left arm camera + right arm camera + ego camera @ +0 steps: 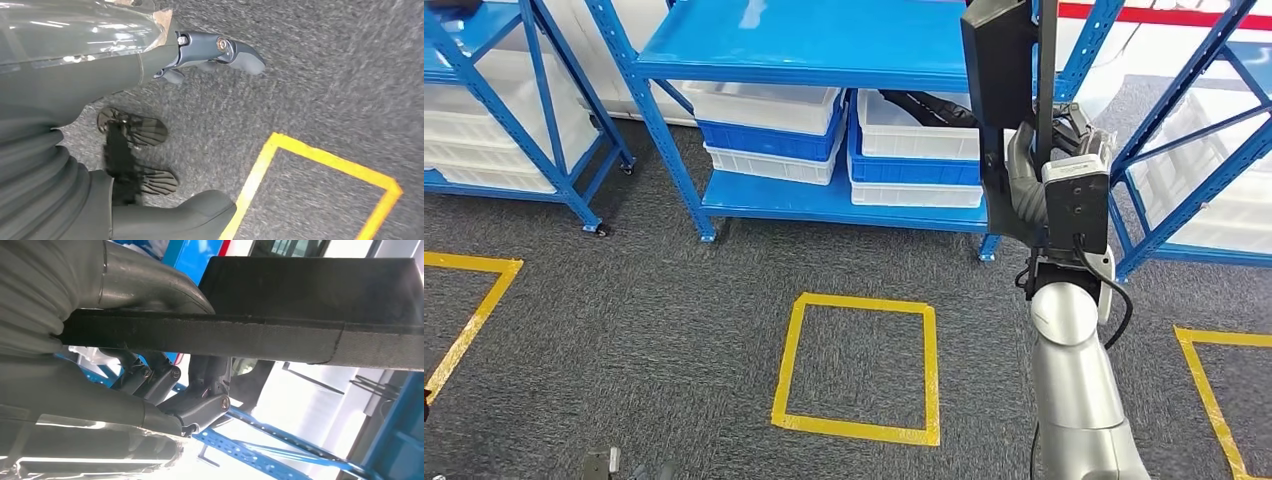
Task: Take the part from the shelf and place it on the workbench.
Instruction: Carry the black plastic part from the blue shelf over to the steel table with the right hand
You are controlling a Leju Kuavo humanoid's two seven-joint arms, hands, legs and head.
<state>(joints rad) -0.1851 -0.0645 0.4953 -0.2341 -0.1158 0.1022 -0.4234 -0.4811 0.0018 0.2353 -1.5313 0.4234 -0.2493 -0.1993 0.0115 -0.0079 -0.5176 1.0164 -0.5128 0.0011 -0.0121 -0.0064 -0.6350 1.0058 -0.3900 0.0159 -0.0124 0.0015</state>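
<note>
The part (999, 100) is a flat black panel with a thick dark edge. It stands upright in front of the blue shelf (824, 45), high at the right of the head view. My right hand (1052, 178) grips it from behind on a raised silver arm. In the right wrist view the part (300, 305) runs across the picture, with my dark fingers (200, 390) curled under its edge. My left hand (130, 70) hangs over the grey carpet, thumb and fingers apart, holding nothing.
White and blue bins (774, 125) sit on the shelf's lower level (824, 205). More blue racks stand at the far left (514, 120) and right (1204, 150). Yellow tape squares (856, 365) mark the grey carpet in front of the shelf.
</note>
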